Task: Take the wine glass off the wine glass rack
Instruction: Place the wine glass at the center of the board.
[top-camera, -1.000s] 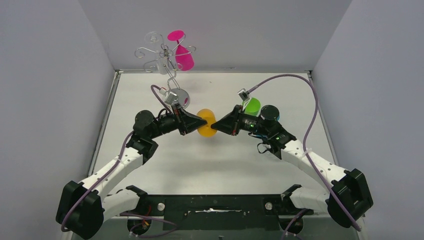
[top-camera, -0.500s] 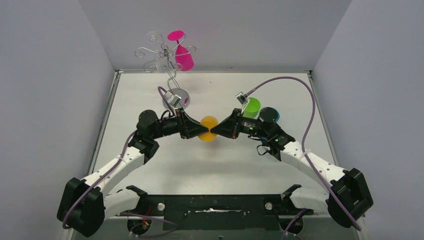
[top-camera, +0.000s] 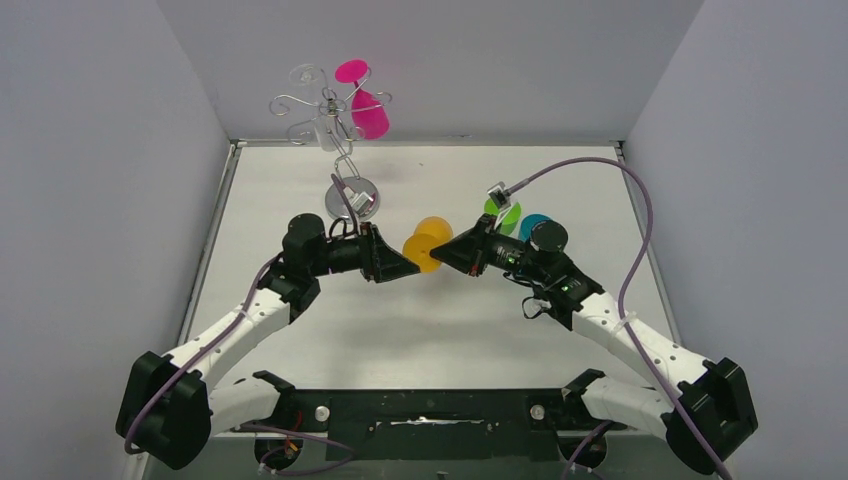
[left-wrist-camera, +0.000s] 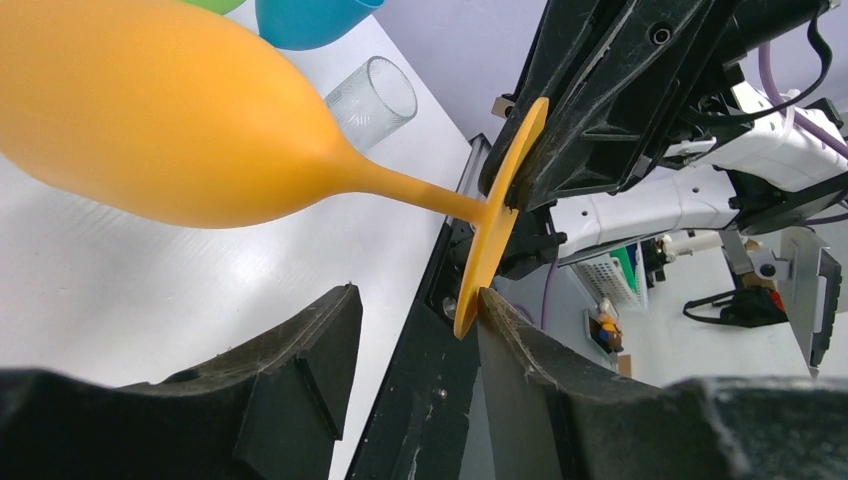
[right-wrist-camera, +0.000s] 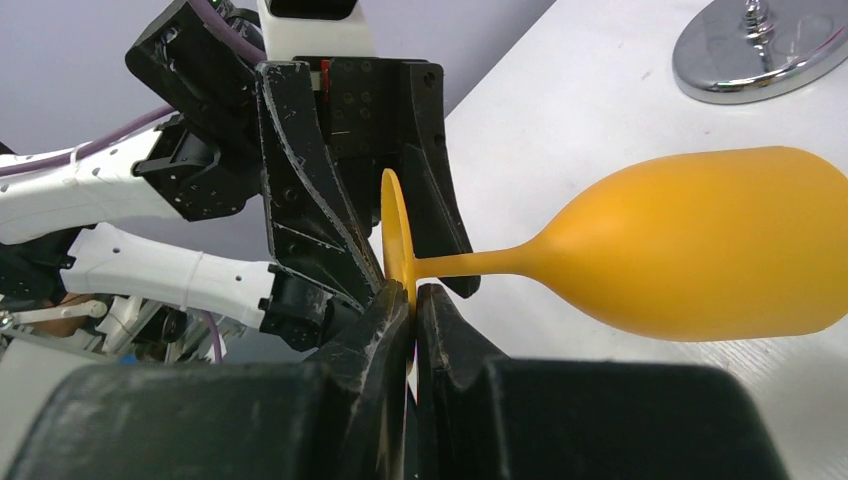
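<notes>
The right gripper (right-wrist-camera: 412, 300) is pinching the foot of the orange wine glass (top-camera: 428, 245), holding it upside down over the middle of the table (top-camera: 560, 170). The left gripper (left-wrist-camera: 415, 300) is hovering close by that foot, jaws apart. The wire rack (top-camera: 362, 192) is standing near the far edge, carrying a pink glass (top-camera: 368, 115).

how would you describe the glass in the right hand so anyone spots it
Above the table, near its centre, the right hand pinches an upside-down wine glass by its foot. It alone is orange, unlike the green glass and blue glass.
</notes>
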